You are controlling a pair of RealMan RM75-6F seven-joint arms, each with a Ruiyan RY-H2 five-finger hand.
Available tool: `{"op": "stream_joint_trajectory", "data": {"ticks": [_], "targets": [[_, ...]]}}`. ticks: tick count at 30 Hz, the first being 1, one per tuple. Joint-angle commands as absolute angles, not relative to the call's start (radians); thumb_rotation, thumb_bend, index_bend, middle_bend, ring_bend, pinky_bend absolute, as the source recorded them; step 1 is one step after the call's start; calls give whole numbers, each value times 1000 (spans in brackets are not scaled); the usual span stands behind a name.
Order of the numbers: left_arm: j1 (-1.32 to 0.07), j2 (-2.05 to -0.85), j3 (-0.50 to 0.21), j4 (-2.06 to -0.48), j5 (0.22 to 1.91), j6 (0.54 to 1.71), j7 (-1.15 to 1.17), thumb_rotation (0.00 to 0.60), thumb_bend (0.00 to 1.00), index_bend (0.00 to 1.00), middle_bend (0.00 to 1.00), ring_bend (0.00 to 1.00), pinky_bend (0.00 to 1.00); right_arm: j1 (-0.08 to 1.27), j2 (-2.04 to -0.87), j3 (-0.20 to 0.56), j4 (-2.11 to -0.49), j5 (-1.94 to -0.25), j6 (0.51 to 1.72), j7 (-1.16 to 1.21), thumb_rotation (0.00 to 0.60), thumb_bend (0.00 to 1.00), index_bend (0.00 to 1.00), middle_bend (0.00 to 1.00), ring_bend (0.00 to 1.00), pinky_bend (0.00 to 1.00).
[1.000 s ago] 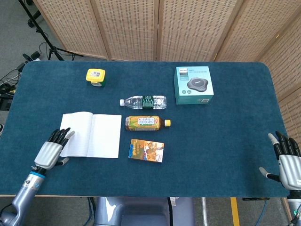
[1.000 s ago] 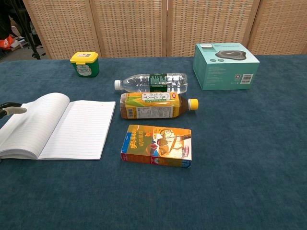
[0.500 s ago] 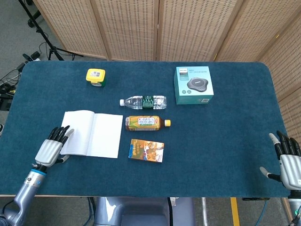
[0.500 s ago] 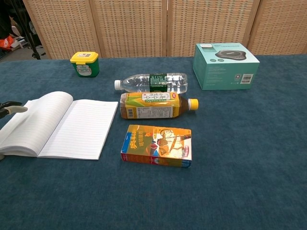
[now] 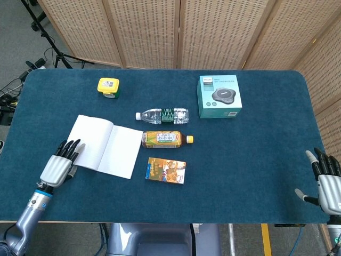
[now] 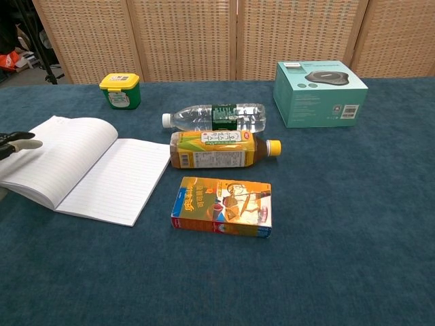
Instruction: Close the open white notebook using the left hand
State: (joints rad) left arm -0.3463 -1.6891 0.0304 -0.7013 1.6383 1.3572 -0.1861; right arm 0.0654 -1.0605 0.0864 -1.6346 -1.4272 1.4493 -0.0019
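The white notebook (image 5: 106, 145) lies open and askew on the left of the blue table, lined pages up, also seen in the chest view (image 6: 88, 166). My left hand (image 5: 58, 165) is at its outer left edge, fingers stretched out and lying on the margin of the left page. Only the fingertips (image 6: 17, 144) show in the chest view, over the raised left page. I cannot see whether the thumb is under the pages. My right hand (image 5: 327, 178) hovers at the table's near right edge, fingers spread, holding nothing.
Just right of the notebook are an amber tea bottle (image 5: 166, 139), a clear water bottle (image 5: 162, 114) and a colourful flat box (image 5: 165, 170). A teal box (image 5: 219, 96) stands further right and a yellow-lidded jar (image 5: 108, 87) at the back left.
The notebook has turned clockwise and slid slightly right and away, its left page now higher. My left hand has stayed at its left edge. The right hand has barely moved.
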Motion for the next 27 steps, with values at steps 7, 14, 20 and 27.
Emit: {"op": "stream_joint_trajectory", "data": {"ticks": [7,14,20,27], "targets": [[-430,-1695,106,-566,1843,1575,52,600,540,0,0,0,0,67,-1058,88,-1635,-1421,1444,4,600,0,0,0,0,0],[-531,-1648,167,-619,1983,1622,256,600,543,0,0,0,0,66,-1051,87,-1638,-1423,1442,16,600,0,0,0,0,0],[-587,-1619,185,-709,2033,1579,390,600,524,0,0,0,0,66,-1045,85,-1639,-1427,1440,28,600,0,0,0,0,0],[-557,-1614,135,-824,1966,1642,310,600,518,0,0,0,0,63,-1035,87,-1638,-1427,1444,53,600,0,0,0,0,0]]}}
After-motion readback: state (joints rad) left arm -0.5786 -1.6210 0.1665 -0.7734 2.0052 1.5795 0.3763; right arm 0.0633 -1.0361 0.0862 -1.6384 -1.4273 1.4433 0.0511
